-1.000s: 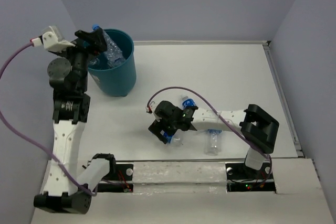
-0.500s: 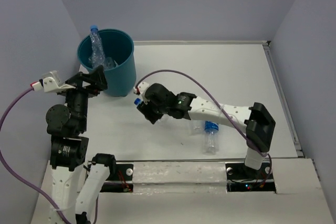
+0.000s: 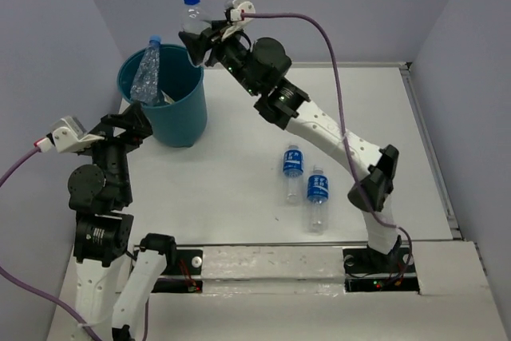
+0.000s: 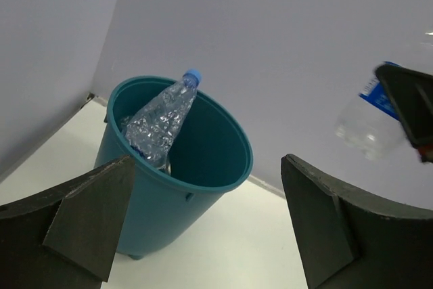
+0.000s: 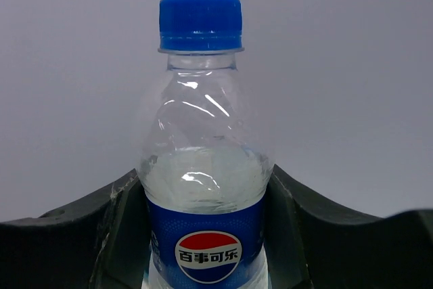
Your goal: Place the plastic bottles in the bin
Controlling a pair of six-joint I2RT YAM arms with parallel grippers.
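Left gripper [image 4: 210,228] sits by the left edge, just beside the bin [image 3: 182,117], with its jaws spread wide and nothing in them. The bin stands at the far-left corner. A crumpled bottle [image 4: 161,121] is inside, leaning on the left rim with its neck poking above it.

Right gripper [image 3: 203,42] is raised by the bin's far-right rim, clamped on the held bottle [image 5: 203,167] at label height.

Risk: the held bottle looks over the rim rather than the opening. If released here it would likely clip the rim and bounce onto the table. It could also hit the leaning bottle.

Two loose bottles [image 3: 292,167] [image 3: 318,196] lie side by side toward the near edge, right of centre, well apart from the bin.

Held bottle: upright, clear, uncrushed, blue cap, blue label with a round red-white-blue logo. Looks empty and light.
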